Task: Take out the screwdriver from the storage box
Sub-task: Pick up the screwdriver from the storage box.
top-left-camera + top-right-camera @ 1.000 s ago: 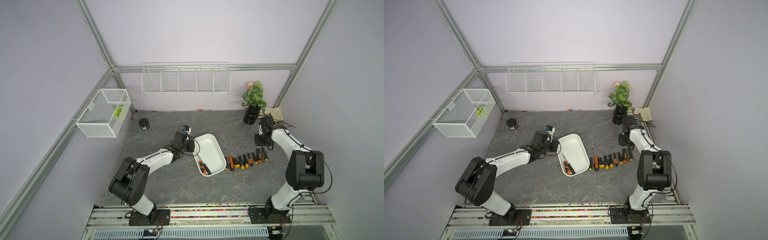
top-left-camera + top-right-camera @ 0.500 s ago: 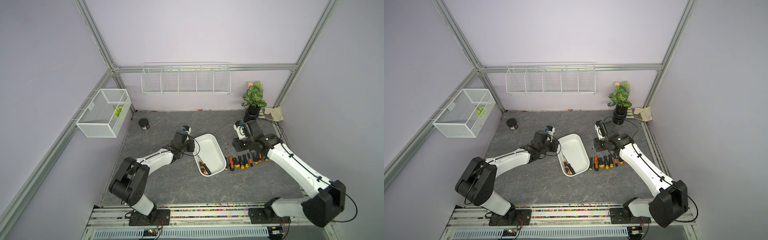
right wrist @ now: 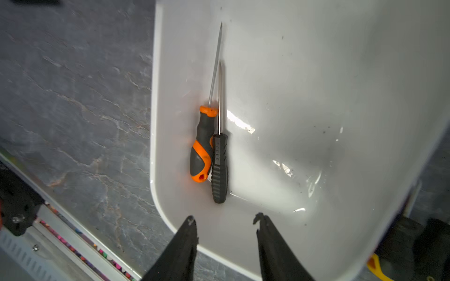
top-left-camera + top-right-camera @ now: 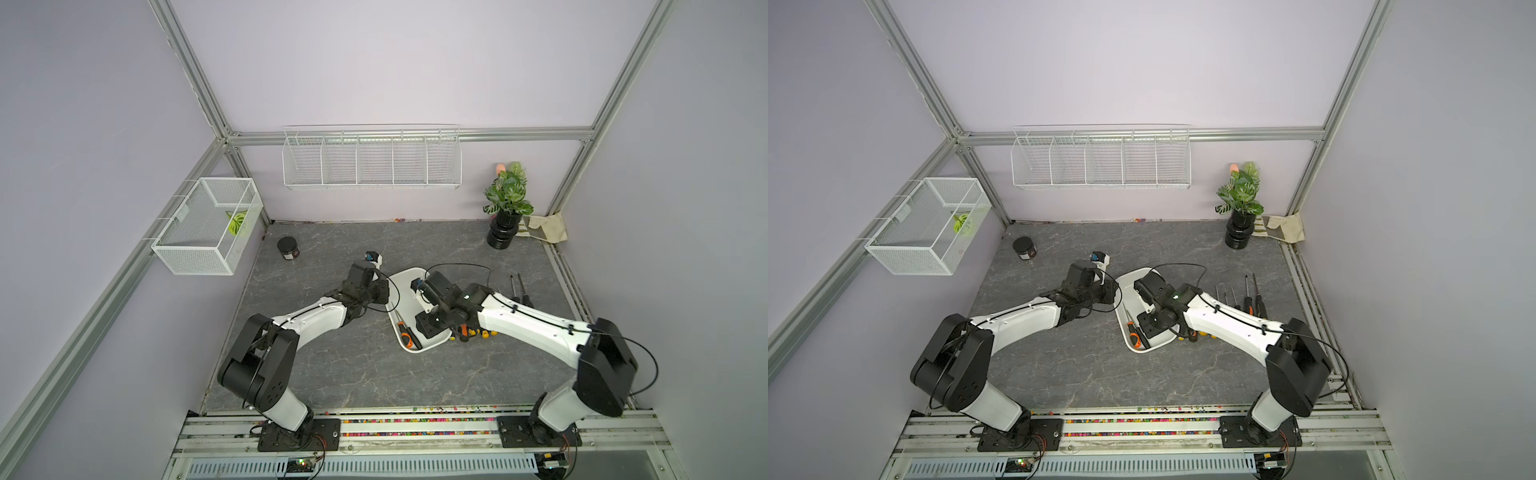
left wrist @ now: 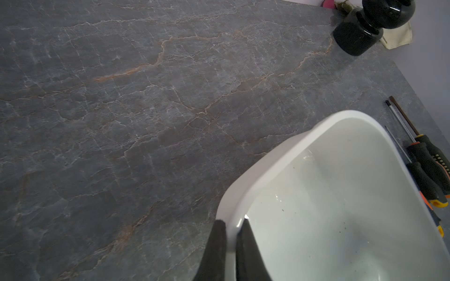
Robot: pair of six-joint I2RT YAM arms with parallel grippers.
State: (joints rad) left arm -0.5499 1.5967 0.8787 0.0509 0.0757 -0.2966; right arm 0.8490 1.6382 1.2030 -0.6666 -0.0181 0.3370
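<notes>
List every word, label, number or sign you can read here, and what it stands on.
None is readable.
Label on the black jar: too small.
Tag on the mesh basket: too small.
Moulded marks on the black screwdriver handle in the storage box: blurred.

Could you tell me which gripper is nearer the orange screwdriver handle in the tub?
Right. The right gripper hangs open just beyond the butt of the orange-handled screwdriver; the left gripper is shut on the storage box rim, toward its shaft tip.
</notes>
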